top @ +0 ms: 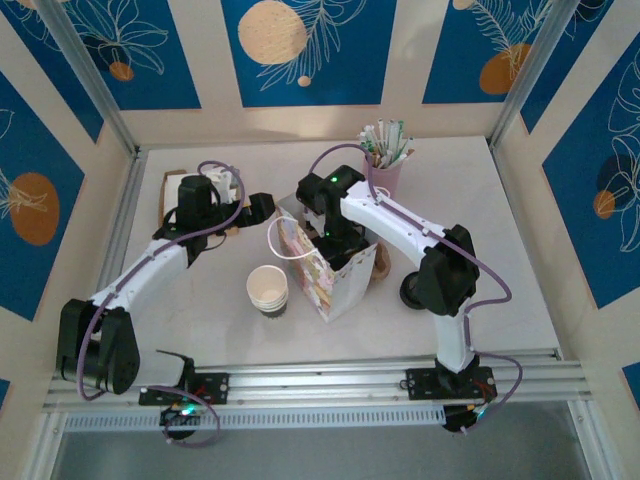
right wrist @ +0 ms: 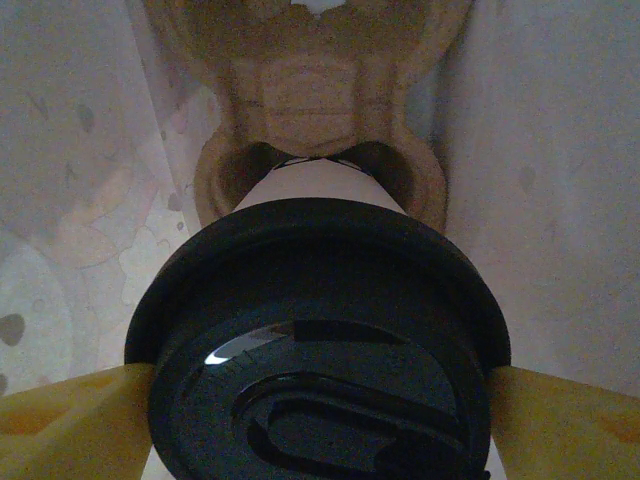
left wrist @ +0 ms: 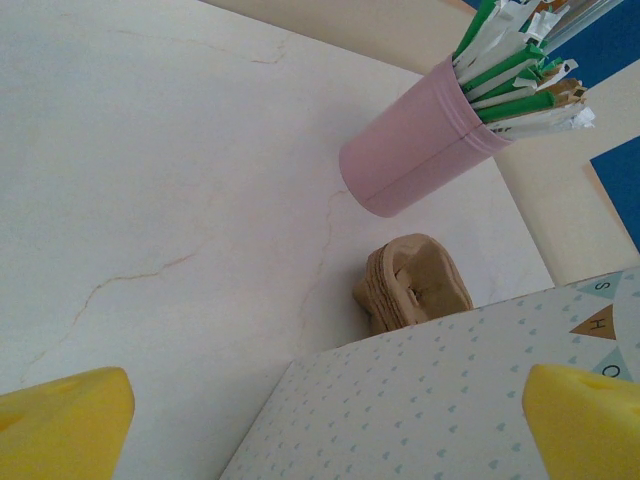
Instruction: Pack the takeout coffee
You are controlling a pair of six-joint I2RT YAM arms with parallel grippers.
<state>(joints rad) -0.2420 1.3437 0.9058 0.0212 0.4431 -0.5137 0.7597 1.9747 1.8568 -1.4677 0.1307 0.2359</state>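
Note:
The takeout coffee (right wrist: 320, 340), a whitish cup under a round black sip lid, sits between the yellow fingers (right wrist: 70, 425) of my right gripper (right wrist: 320, 425), which is opening at the lid's rim. It stands inside the patterned paper bag (top: 340, 285), in a brown cardboard cup carrier (right wrist: 310, 90) at the bag's bottom. From above, my right gripper (top: 335, 240) reaches down into the bag's mouth and hides the cup. My left gripper (top: 262, 207) stands open at the bag's far left side, its yellow fingers (left wrist: 60, 425) wide apart over the bag's wall (left wrist: 450, 400).
A stack of lidless cream paper cups (top: 268, 290) stands left of the bag. A pink tumbler (top: 385, 172) of sachets stands behind it. A stack of cardboard carriers (left wrist: 412, 283) lies beside the bag, and a loose black lid (top: 410, 292) rests to its right.

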